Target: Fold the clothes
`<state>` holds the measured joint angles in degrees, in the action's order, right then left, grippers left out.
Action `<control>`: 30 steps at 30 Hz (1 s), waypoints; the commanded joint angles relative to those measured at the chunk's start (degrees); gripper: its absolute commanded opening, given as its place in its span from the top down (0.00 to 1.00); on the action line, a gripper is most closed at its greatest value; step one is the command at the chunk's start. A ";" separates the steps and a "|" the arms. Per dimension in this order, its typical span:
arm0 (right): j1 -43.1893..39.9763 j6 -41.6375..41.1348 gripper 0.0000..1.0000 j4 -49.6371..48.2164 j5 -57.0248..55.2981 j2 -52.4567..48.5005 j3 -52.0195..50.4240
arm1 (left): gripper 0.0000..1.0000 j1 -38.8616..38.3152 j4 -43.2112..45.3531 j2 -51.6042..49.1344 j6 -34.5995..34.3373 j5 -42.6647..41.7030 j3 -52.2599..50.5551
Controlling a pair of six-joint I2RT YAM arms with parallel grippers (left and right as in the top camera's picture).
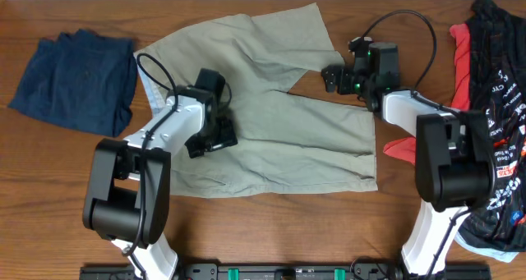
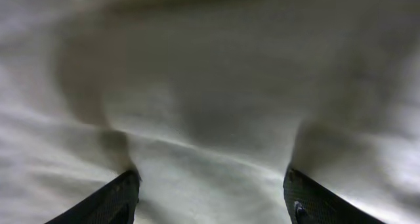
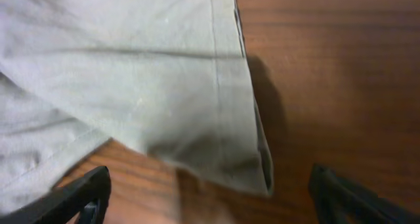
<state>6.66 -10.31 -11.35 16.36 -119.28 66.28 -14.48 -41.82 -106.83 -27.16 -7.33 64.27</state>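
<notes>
Illegible white print on black-red garment [image 1: 498, 62]

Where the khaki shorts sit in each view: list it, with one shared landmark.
Overhead: shorts spread across the middle of the table.
Left wrist: shorts fill the frame, blurred.
Right wrist: shorts at upper left, over bare wood.
Landmark: the leg hem, in overhead and right wrist only.

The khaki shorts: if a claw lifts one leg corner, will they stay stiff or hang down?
Likely floppy: the shorts lie flat with soft wrinkles, so a lifted corner should sag. Probably light, since the leg hem looks thin and curls slightly. Pushed, they may bunch rather than slide on the wooden table.
</notes>
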 commanded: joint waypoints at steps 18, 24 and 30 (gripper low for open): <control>-5.01 -5.55 0.99 -5.53 -3.30 10.16 0.48 | 0.28 -0.11 4.28 -0.24 0.33 0.52 -3.85; -7.82 -5.51 0.27 -3.43 -7.43 13.46 0.48 | 0.28 -0.11 5.88 -0.24 0.33 0.52 -3.85; -7.82 -3.72 0.01 11.58 -7.52 13.46 0.48 | 0.28 -0.11 7.02 -0.24 0.39 0.50 -3.82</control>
<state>-1.56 -15.00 -3.09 9.93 -105.14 67.29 -14.48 -36.10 -105.43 -27.18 -6.87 62.04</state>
